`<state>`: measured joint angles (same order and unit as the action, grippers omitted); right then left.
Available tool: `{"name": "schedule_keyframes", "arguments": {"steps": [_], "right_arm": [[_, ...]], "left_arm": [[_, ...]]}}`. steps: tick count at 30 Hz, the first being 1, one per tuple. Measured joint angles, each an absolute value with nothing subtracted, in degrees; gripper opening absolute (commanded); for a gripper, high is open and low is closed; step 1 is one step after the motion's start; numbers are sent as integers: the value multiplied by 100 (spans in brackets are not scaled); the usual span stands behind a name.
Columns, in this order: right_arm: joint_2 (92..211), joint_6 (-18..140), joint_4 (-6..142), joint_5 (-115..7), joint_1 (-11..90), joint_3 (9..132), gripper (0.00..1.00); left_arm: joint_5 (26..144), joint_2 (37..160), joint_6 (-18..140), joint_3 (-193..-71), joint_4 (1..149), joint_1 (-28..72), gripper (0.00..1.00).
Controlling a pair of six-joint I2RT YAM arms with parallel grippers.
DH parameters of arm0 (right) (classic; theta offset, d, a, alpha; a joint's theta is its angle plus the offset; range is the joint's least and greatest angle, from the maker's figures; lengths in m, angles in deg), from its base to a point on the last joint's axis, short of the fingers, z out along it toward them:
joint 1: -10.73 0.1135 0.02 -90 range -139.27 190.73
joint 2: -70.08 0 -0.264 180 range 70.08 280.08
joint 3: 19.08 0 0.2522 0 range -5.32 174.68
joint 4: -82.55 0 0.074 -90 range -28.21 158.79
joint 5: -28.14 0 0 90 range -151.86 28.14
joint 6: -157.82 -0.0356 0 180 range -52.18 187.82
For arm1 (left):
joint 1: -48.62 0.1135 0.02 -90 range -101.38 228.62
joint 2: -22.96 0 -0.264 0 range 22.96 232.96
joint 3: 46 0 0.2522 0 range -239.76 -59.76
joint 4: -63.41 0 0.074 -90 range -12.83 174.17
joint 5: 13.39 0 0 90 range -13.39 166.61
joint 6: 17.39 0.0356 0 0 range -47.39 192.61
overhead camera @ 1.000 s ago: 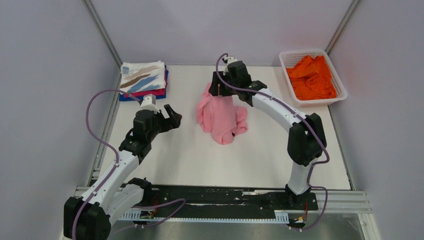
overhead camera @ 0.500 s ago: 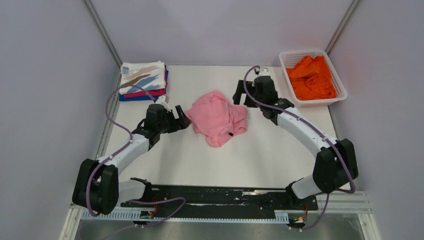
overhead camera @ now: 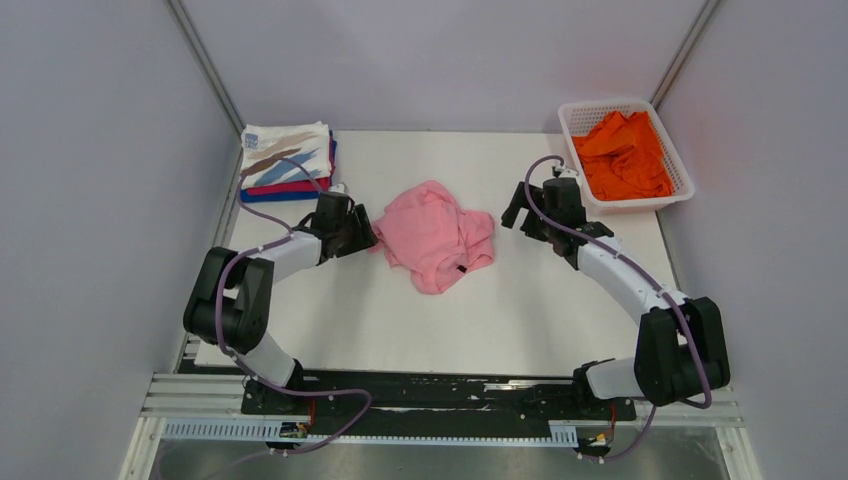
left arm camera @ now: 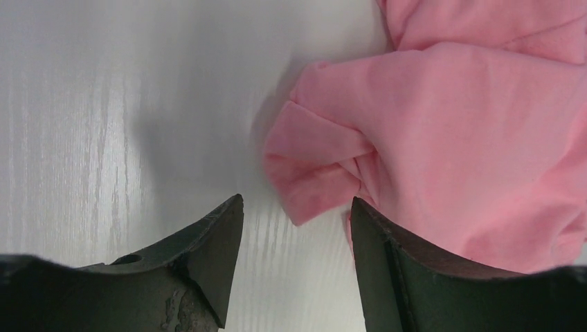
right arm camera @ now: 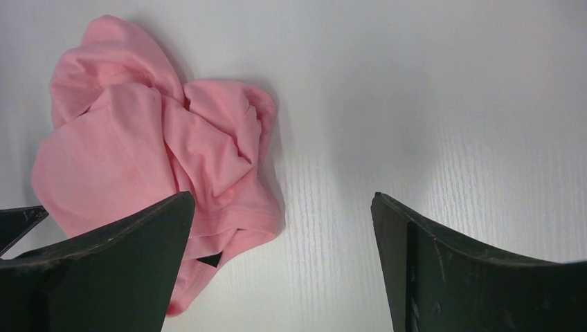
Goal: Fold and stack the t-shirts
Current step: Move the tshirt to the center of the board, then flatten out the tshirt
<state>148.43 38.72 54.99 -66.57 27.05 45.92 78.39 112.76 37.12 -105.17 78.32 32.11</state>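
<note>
Fingers [left arm camera: 208, 256] of the left gripper [left arm camera: 296, 202] spread astride the pink t-shirt [left arm camera: 450, 138] corner; closing could pinch bunched layers together

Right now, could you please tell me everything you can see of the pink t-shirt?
The pink t-shirt is plain light pink soft cloth, unfolded, crumpled in a loose heap with a hem showing. It lies in the middle of the white table. A small dark mark shows at its near edge. A bunched corner sits between the open fingers of the left end effector; contact is unclear. The right end effector hovers open beside it, apart.
</note>
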Motion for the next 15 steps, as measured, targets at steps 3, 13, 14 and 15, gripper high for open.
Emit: {"name": "schedule_keyframes", "arguments": {"steps": [3,13,14,15], "right_arm": [[14849,3854,5499,-6601,2670,4592,99],[15179,3841,5507,-6588,2589,4605,96],[15238,3841,5509,-6588,2584,4618,96],[15297,3839,5512,-6585,2578,4638,96]], "left_arm": [[7743,11719,3716,-10843,8007,3211,64],[7841,12476,3815,-11628,8057,3216,43],[7911,12535,3813,-11673,8020,3216,39],[7983,12605,3826,-11715,7954,3213,36]]}}
